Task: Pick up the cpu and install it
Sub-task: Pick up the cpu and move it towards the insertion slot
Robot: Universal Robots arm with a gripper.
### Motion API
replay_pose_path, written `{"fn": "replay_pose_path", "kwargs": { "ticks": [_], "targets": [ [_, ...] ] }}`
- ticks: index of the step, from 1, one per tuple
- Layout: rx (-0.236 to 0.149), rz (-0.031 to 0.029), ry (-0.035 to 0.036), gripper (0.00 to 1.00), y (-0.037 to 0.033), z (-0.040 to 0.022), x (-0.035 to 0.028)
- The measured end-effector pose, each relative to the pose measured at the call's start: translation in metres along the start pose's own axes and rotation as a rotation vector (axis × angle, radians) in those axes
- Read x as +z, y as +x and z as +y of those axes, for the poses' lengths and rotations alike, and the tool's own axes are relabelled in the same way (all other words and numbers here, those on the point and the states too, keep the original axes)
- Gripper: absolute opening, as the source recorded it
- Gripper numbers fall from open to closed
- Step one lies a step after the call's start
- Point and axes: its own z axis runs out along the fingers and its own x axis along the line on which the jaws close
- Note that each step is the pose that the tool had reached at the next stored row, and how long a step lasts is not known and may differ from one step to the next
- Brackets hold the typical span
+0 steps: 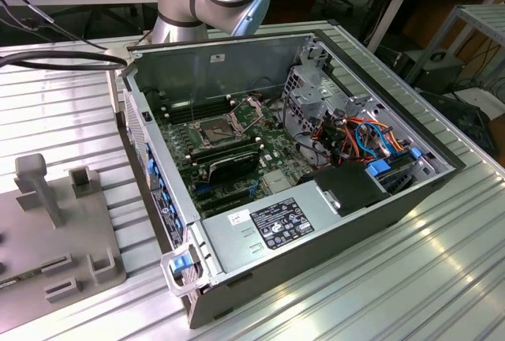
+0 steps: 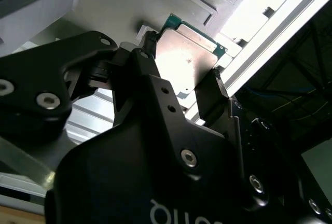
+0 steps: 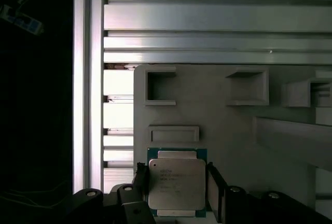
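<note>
Two fingers (image 3: 215, 185) of the gripper (image 3: 176, 186) pinch the cpu (image 3: 176, 180) by opposite edges, near one edge of the grey tray (image 3: 223, 130) on the bench (image 3: 207, 16). The hold looks narrow, so a jolt or skewed squeeze could tilt it or let it slip.

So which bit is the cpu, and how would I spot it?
Find the flat grey plate lying on the ribbed metal table. Near its edge, the black claw grips a small flat square, the cpu. Its shiny silver top and green rim set it apart from the plate's dull grey pockets.
</note>
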Motion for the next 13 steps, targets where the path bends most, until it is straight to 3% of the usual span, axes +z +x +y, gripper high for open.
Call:
{"fn": "replay_pose_path", "kwargs": {
  "ticks": [8, 13],
  "targets": [
    [0.000, 0.0003, 0.0002, 0.55, 0.0000, 0.0000, -0.0006],
    [0.000, 0.0004, 0.0002, 0.55, 0.0000, 0.0002, -0.0052]
  ]
}}
